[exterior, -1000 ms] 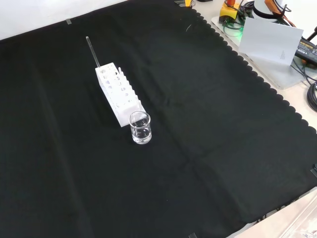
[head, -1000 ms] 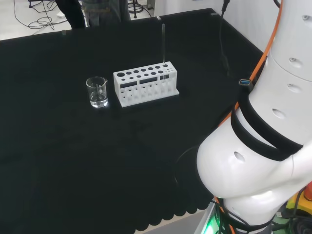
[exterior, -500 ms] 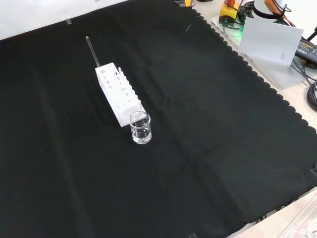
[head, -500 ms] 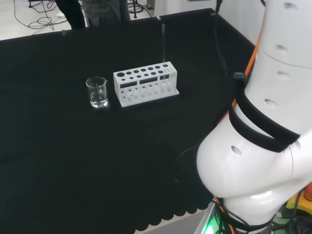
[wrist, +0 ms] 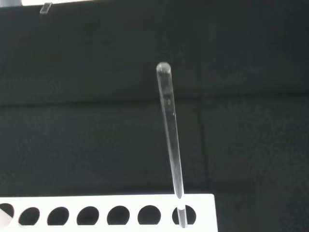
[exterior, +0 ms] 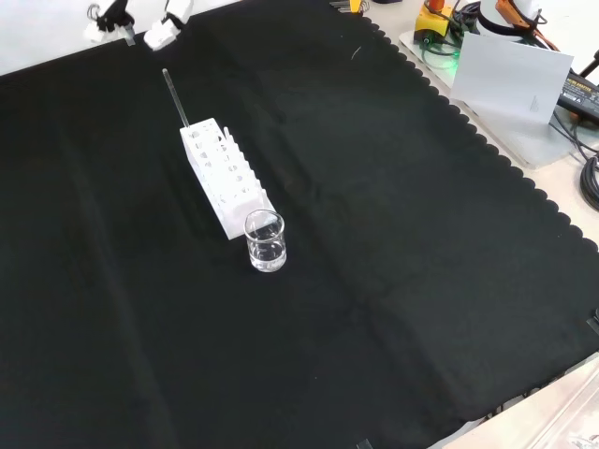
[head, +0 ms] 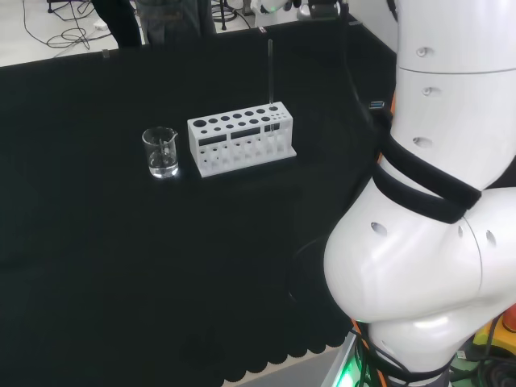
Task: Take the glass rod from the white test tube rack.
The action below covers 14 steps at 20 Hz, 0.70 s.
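Approach step: hand (exterior: 140,21), fingertips apart and empty, above glass rod (exterior: 176,97) upright in white test tube rack (exterior: 225,178); next, descend and pinch rod's top.

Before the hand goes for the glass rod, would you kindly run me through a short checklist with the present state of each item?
1. Glass rod stands in an end hole of the white test tube rack, leaning slightly: ok.
2. Rod's top end is free, nothing touching it: ok.
3. Hand is near the rod's top in the front view but apart from it: ok.
4. Fingers spread enough to take the rod: ok.
5. Beaker stands at the rack's opposite end, away from the rod: ok.
6. Rack sits flat on the black cloth: ok.
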### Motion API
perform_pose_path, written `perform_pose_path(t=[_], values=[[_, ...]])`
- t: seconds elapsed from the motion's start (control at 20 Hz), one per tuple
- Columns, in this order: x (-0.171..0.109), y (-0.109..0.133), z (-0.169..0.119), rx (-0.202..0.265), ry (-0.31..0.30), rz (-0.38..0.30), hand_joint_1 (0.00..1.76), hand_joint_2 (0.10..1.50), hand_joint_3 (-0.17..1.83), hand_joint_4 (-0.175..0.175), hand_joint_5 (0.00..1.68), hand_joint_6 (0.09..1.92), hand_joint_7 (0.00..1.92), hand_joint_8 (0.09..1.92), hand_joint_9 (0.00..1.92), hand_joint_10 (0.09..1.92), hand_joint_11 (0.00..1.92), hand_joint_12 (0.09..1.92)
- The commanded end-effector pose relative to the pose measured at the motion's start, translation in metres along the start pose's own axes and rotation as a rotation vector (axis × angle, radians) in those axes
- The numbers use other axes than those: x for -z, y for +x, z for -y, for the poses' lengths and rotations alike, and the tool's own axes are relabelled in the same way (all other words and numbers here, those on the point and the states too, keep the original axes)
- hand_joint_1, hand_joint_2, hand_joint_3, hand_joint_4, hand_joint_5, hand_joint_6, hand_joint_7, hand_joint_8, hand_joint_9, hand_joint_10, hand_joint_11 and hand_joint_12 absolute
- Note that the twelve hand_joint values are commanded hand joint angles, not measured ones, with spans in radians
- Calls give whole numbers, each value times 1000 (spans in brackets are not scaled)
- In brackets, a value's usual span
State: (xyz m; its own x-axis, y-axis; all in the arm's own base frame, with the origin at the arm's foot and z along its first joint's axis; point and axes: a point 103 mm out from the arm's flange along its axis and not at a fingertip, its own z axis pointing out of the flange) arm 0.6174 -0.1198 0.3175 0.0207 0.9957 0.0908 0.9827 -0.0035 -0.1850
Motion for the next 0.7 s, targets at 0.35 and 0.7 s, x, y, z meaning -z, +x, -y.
perform_pose_path(t=[0.35,0.7], values=[[-27,-6,-4,-7,58,-19,530,943,505,-154,445,114,587,852,1010,856,879,1231],[-28,-3,13,-26,76,-17,524,953,498,-159,470,151,630,853,1051,891,958,1217]])
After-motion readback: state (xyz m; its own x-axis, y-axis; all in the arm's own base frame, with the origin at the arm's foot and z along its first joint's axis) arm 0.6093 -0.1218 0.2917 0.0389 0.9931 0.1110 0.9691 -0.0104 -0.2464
